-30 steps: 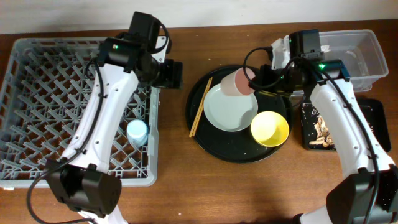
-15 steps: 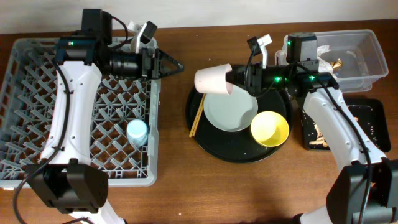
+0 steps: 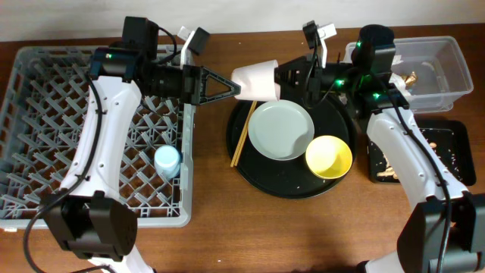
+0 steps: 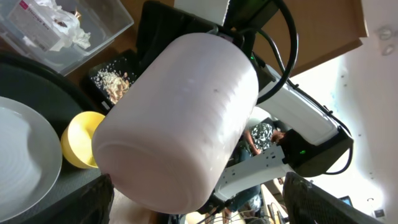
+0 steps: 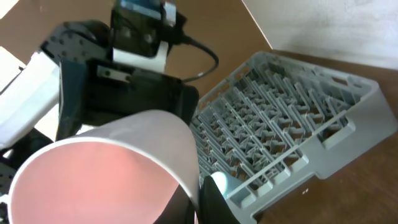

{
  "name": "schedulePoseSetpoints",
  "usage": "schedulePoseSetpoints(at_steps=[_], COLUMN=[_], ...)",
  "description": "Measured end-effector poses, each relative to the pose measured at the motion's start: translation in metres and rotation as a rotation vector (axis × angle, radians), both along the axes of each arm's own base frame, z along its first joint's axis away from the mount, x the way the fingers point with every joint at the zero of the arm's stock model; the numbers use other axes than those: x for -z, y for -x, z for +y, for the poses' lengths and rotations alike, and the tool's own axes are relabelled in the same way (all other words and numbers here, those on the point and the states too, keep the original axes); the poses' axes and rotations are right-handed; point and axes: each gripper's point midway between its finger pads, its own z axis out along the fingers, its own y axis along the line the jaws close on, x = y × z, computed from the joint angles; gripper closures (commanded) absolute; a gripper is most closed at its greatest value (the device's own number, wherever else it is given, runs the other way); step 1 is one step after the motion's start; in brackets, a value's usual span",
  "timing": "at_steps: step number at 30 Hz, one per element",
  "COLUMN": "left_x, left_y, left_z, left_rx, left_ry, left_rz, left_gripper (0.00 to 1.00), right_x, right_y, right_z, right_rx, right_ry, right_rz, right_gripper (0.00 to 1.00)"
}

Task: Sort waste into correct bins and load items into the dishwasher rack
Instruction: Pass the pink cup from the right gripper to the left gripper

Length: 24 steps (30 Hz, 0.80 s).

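The right gripper (image 3: 283, 79) is clamped on the rim of the pink cup (image 3: 254, 80) and holds it on its side in the air, base toward the left gripper (image 3: 232, 88). That one is spread wide, its fingers (image 4: 314, 200) on either side of the cup's base; whether they touch it, I cannot tell. The label on the clear tub (image 4: 37, 31), behind the right gripper, is too small to read.

Seen from overhead, the light is bright and even and falls from above. Shadows on the brown tabletop (image 3: 227, 243) are short and soft, and the plate (image 3: 280, 130) carries a faint sheen. At the left wrist the pink cup (image 4: 180, 118) looms close and slightly soft, and the upper right corner is blown out white. At the right wrist the cup's near rim is blurred, while the rack (image 5: 280, 118) behind it is sharper.
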Motion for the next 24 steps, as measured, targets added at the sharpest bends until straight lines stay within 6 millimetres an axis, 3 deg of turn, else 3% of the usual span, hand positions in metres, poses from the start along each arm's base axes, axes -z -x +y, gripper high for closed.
schedulePoseSetpoints(at_steps=[7, 11, 14, 24], left_x=[0.001, -0.002, -0.004, -0.014], left_y=[0.0, 0.002, 0.005, 0.009], left_z=[0.001, -0.003, -0.009, -0.009], left_rx=[0.006, 0.024, 0.046, 0.069], left_ry=[0.026, 0.05, 0.063, 0.122], left_rz=[0.006, -0.012, -0.018, -0.019], left_gripper=[0.14, 0.14, 0.13, 0.18], right_x=[-0.005, -0.023, -0.024, -0.024], right_y=[-0.002, 0.002, 0.01, 0.018], right_z=[0.002, 0.011, 0.022, 0.028], right_rx=[0.009, -0.016, -0.051, -0.093], right_ry=[-0.012, -0.047, -0.054, -0.058], right_rz=[0.003, -0.062, -0.034, -0.009], right_gripper=[0.96, 0.96, 0.96, 0.96])
